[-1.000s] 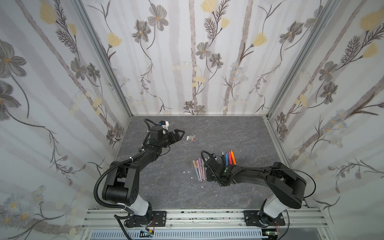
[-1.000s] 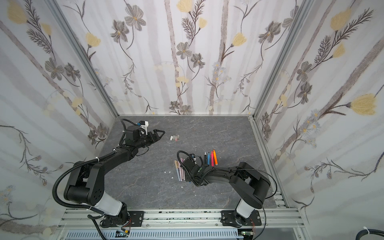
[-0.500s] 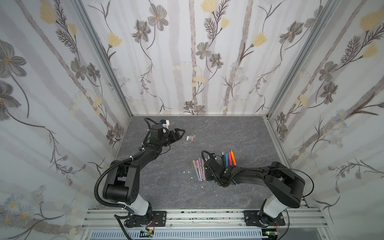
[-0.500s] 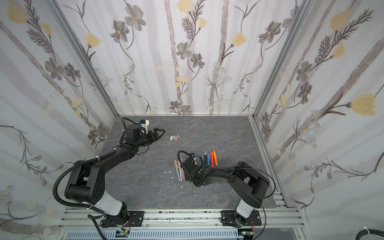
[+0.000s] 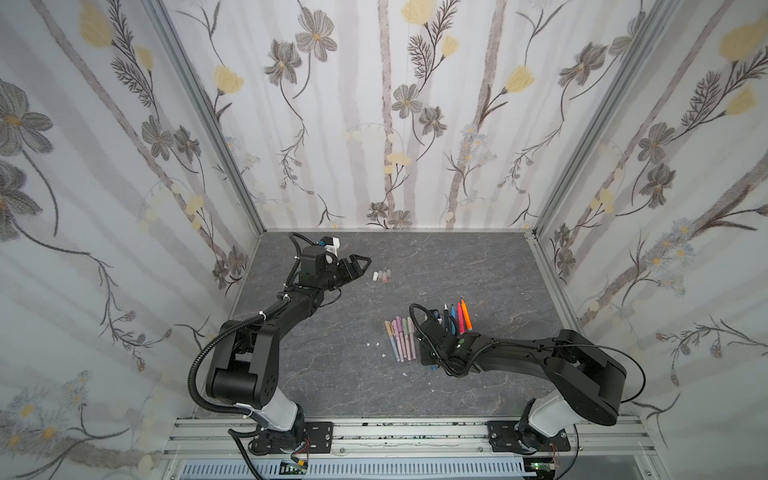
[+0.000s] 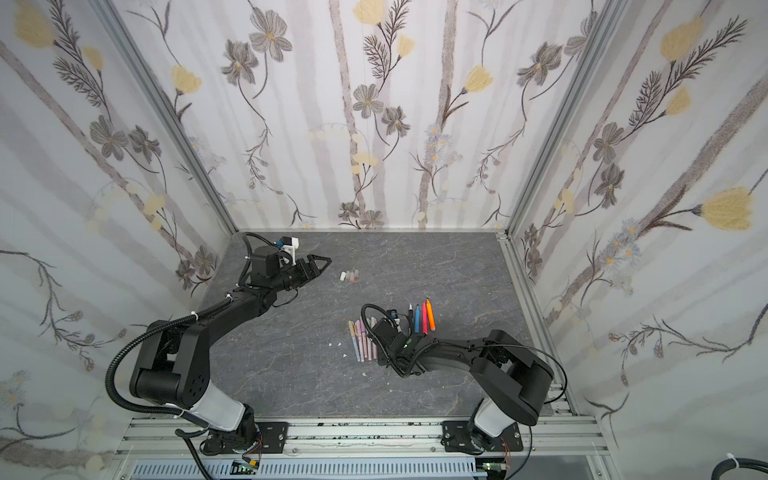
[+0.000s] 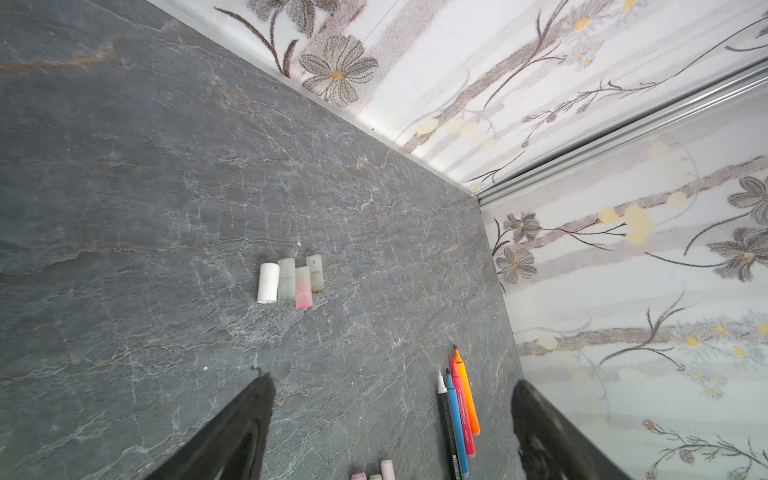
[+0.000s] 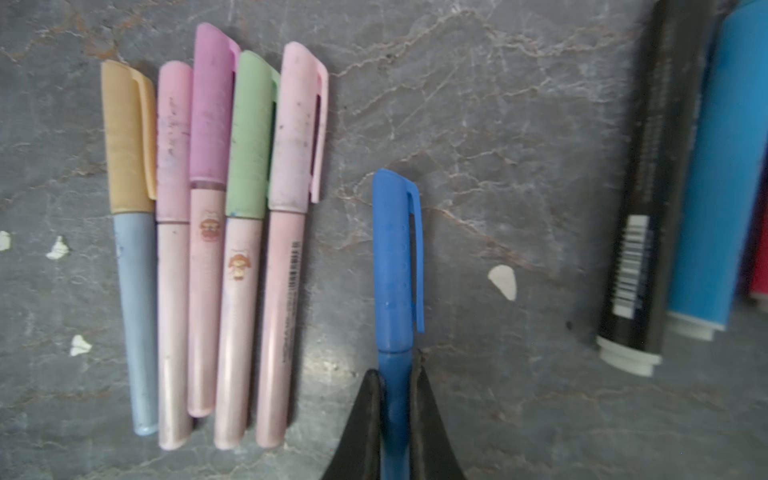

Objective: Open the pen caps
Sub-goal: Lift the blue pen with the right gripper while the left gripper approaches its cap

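My right gripper [image 8: 395,374] is shut on the barrel of a blue pen, just behind its blue cap [image 8: 397,257], which is still on. Beside it lie several capped pastel pens [image 8: 208,208] in a row, seen in both top views [image 5: 400,338] [image 6: 363,338]. On the other side are uncapped black, blue, red and orange markers [image 5: 457,318] [image 7: 457,411]. Several loose pen caps [image 5: 382,275] [image 7: 291,280], white, clear and pink, lie together further back. My left gripper [image 5: 359,264] [image 7: 390,386] hovers open and empty, a short way left of those caps.
Small white specks [image 8: 503,281] [image 5: 376,344] dot the grey stone floor [image 5: 478,266] around the pens. Floral walls close in the back [image 5: 395,124] and both sides. The aluminium rail [image 5: 395,432] with the arm bases runs along the front.
My right gripper's jaws have closed onto the blue pen's barrel. The left arm has barely moved and its jaws stay wide.
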You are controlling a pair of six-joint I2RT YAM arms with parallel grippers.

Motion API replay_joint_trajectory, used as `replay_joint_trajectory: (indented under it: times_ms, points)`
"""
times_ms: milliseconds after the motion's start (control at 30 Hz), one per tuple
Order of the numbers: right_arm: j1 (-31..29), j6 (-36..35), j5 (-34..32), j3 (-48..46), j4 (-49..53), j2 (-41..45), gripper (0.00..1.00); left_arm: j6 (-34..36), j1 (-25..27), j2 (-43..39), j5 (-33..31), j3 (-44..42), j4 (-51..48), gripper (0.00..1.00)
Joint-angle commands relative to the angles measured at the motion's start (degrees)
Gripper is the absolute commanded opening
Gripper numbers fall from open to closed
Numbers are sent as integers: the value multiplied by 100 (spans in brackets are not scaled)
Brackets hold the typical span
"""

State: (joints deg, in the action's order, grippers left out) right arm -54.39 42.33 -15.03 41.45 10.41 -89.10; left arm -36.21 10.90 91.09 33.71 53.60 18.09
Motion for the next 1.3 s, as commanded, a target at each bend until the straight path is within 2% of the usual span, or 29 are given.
replay_joint_trajectory:
  times_ms: [0,167,400,633,933,1267]
  points:
    - [110,-144,-225,47,398,221,7,129,95,-12,210,139,-115,88]
    - [395,-576,-167,72,351,781,6,277,479,130,528,311,-382,88]
    - [946,-1138,550,-84,-394,1430,4,-59,1055,282,1192,179,30,87]
    - [1165,-1400,1020,-160,-906,1572,2,-212,1539,473,1216,167,217,85]
    - [1193,-1430,1186,-125,-1135,1518,1,-404,2128,1105,1219,470,510,72]
    - [1198,-1477,1223,8,-1152,1434,1,-476,2460,1638,1111,872,564,55]
